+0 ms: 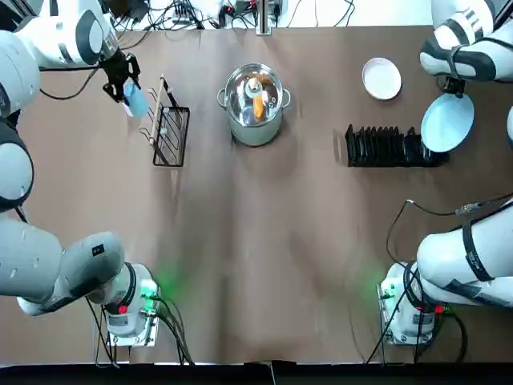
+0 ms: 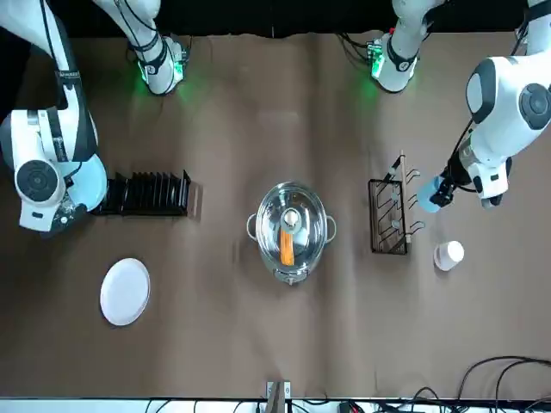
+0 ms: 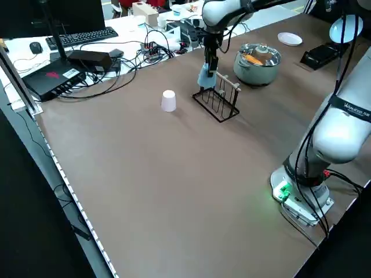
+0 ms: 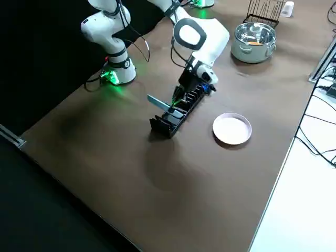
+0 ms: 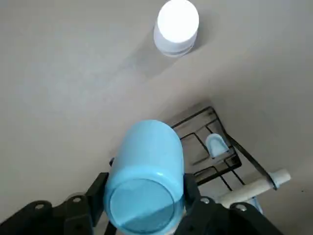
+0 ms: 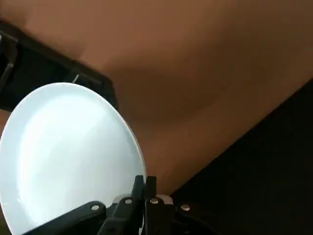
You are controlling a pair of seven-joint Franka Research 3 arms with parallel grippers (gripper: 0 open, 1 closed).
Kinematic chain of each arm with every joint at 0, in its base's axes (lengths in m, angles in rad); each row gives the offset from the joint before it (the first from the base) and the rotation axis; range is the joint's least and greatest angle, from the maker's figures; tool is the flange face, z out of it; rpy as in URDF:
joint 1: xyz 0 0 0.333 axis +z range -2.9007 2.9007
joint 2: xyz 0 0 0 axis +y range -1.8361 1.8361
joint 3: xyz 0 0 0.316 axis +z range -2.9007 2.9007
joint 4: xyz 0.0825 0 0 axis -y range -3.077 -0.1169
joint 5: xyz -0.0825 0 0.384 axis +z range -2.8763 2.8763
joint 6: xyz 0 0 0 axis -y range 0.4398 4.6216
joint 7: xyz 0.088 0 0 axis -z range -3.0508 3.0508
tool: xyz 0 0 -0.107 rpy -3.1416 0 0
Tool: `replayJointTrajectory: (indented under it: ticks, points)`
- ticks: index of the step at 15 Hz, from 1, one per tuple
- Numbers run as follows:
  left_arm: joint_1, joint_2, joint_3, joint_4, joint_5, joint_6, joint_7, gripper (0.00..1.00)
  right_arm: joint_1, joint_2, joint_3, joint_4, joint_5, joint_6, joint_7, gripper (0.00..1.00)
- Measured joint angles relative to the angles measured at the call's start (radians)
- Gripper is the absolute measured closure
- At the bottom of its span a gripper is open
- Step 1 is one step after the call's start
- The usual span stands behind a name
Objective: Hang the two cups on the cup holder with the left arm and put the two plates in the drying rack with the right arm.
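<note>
While steel pot holds carrot (orange), left end effector clamps blue cup; right end effector pinches blue plate.

two cups, two plates, one drying rack, one cup holder, one pot.

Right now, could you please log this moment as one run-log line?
left gripper: holds blue cup beside cup holder | right gripper: holds blue plate over drying rack end | white cup, white plate: on table

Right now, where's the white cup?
In the front view the white cup stands on the table at the robot's left, just beyond the cup holder and below the left claw.
</note>
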Motion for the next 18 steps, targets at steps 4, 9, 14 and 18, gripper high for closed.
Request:
replayJointTrajectory:
  ticks: [4, 9, 14, 18]
  points:
    - [-0.023, 0.022, -0.004, 0.000, 0.000, 0.013, -0.058, 0.34, 0.006, -0.003, 0.005, -0.050, 0.000, 0.018, 0.063, 0.97]
    - [-0.022, 0.044, -0.004, -0.001, 0.000, 0.028, -0.058, 0.34, 0.031, 0.021, 0.003, -0.072, -0.047, 0.035, 0.144, 0.97]
    - [-0.022, 0.075, -0.004, -0.006, 0.000, 0.060, -0.059, 0.34, 0.022, 0.049, -0.006, -0.072, -0.086, 0.077, 0.158, 0.97]
    - [-0.022, 0.098, -0.003, -0.017, 0.000, 0.094, -0.059, 0.34, 0.022, 0.075, -0.004, -0.070, -0.093, 0.117, 0.193, 0.97]
